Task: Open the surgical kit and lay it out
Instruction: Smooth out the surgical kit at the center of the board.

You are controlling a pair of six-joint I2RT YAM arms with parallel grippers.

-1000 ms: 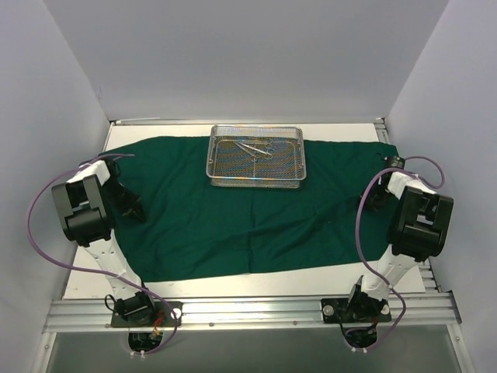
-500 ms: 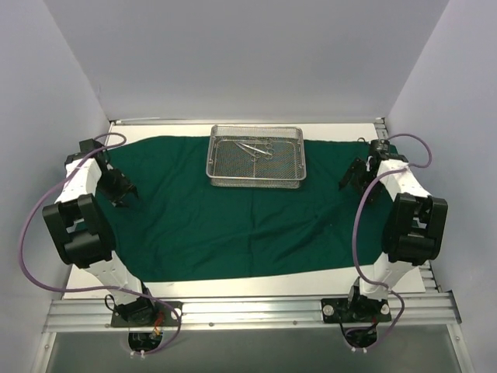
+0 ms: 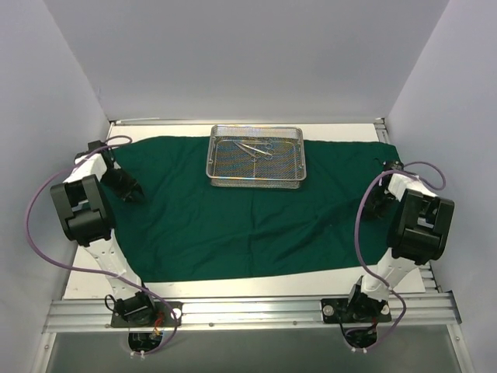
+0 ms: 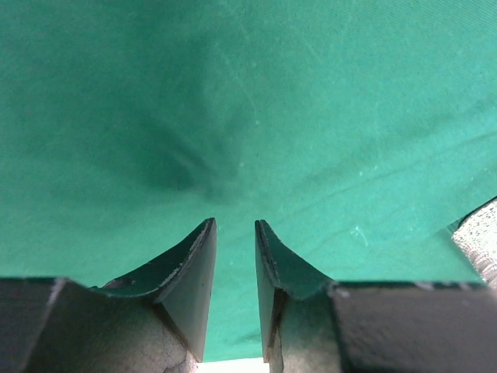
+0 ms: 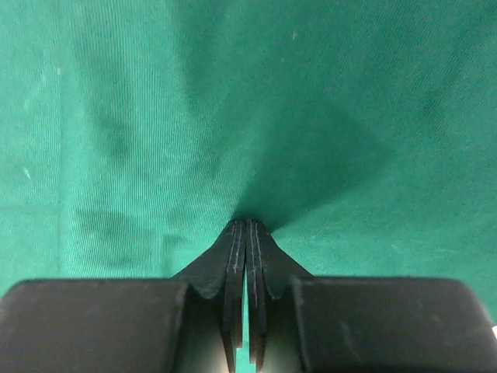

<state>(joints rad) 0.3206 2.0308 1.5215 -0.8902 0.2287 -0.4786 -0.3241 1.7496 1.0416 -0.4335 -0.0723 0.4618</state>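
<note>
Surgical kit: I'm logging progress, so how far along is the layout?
Done: the cloth lies spread open with the tray uncovered on it. In hand: the right claw is shut, pinching the cloth at its right side; the left claw, slightly open, hangs over its left side. Left: the instruments are still in the tray.

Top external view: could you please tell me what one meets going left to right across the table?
From the left: left gripper → wire tray → right gripper. The green cloth spans the whole width, so I leave it out.
</note>
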